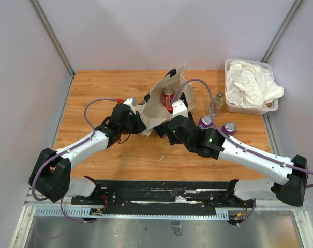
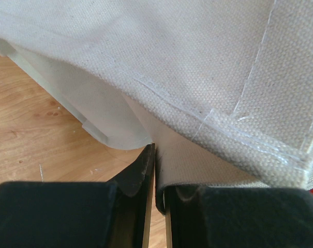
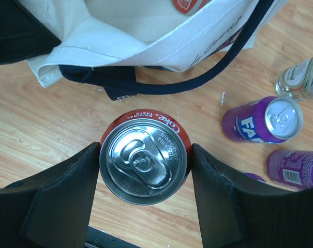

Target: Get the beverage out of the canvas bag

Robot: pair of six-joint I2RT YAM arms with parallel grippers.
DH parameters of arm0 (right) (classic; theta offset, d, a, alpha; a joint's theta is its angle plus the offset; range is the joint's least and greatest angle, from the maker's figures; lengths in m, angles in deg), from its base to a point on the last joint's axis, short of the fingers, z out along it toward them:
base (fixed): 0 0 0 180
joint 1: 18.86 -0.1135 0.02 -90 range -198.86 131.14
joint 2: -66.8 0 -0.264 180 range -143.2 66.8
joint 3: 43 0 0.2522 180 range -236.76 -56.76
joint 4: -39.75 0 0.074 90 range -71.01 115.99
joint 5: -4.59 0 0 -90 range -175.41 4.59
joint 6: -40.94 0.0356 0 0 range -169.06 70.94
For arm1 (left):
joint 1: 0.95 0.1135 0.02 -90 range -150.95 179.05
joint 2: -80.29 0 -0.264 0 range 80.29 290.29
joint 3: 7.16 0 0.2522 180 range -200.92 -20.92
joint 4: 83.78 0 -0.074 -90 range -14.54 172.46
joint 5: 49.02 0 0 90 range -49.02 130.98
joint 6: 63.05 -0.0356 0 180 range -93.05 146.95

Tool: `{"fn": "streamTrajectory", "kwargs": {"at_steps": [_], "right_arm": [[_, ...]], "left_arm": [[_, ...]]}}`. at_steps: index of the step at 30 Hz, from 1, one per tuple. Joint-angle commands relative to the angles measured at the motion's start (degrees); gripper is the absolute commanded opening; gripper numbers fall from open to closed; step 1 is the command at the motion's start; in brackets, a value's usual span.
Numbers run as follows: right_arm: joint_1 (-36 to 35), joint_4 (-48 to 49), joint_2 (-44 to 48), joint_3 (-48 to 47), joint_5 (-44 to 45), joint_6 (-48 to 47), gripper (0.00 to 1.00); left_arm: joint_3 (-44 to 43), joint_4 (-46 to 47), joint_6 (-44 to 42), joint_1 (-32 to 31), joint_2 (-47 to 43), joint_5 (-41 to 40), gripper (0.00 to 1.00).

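My right fingers (image 3: 89, 173) are clamped on either side of a red Coke can (image 3: 144, 164), its top facing my camera. The can is over bare tabletop (image 3: 37, 129), just outside the mouth of the canvas bag (image 3: 120, 41). My left fingers (image 2: 146, 165) are pressed together on a fold of the bag's canvas. A second red can (image 1: 168, 96) is inside the bag. The navy strap (image 3: 197, 85) loops just beside my can, and I judge it could catch as I pull away and drag the bag along. The smooth can could also slip if I tilt it. Purple cans (image 3: 262, 120) and a glass bottle (image 3: 301, 77) stand near, so a careless set-down could topple them
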Motion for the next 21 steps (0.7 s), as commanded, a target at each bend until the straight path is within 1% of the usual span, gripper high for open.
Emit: {"fn": "streamTrajectory", "kwargs": {"at_steps": [1, 9, 12, 15, 21], "right_arm": [[-0.6, 9.0, 0.7, 3.1, 3.8, 2.5, 0.01], [1.1, 13.4, -0.5, 8.3, 2.5, 4.6, 0.01], [1.9, 15.3, -0.9, 9.6, 1.7, 5.0, 0.01], [3.0, 16.8, -1.9, 10.4, 0.7, 4.9, 0.01], [3.9, 19.1, -3.8, 10.6, -0.1, 4.3, 0.01]], "left_arm": [[-0.2, -3.7, -1.0, -0.6, -0.6, 0.8, 0.17], [0.5, -3.6, -1.0, -0.6, -0.8, 1.3, 0.17], [0.7, -3.3, -1.2, -0.6, -0.9, 1.5, 0.18], [0.8, -3.4, -1.5, -0.6, -1.0, 1.5, 0.21], [0.6, -4.3, -2.0, -0.6, -1.2, 1.4, 0.21]]}}
